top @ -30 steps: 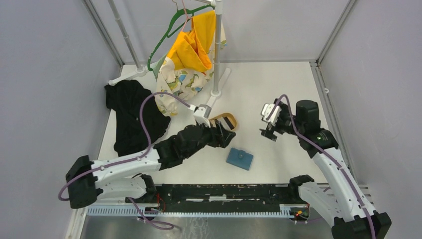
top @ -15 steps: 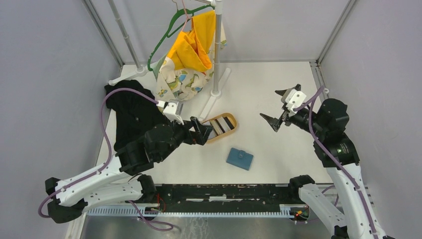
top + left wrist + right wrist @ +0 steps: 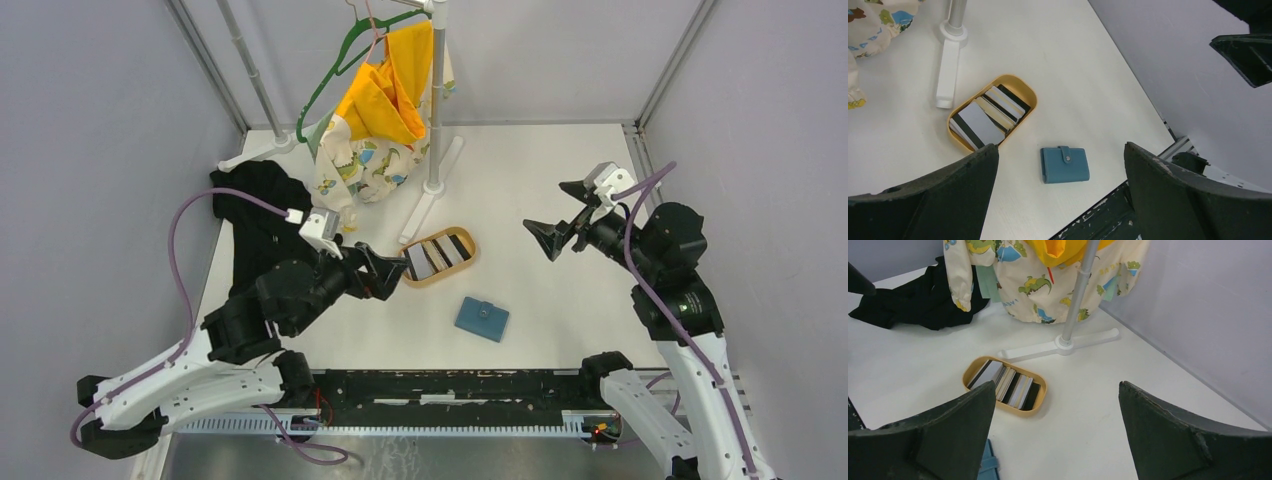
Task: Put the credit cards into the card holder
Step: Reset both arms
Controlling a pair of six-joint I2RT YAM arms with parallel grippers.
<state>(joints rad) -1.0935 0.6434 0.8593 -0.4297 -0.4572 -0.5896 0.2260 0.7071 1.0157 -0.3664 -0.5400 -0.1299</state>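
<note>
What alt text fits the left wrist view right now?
An oval wooden tray of black, grey and white credit cards sits on a white table, a closed teal card holder lying beside it. The open left pincer frames the bottom.

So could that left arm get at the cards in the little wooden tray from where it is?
Probably yes. The left gripper hangs open high above the table, short of the oval wooden tray, the credit cards lie uncovered in it, and nothing stands between them.

Bright, even light; soft shadows
</note>
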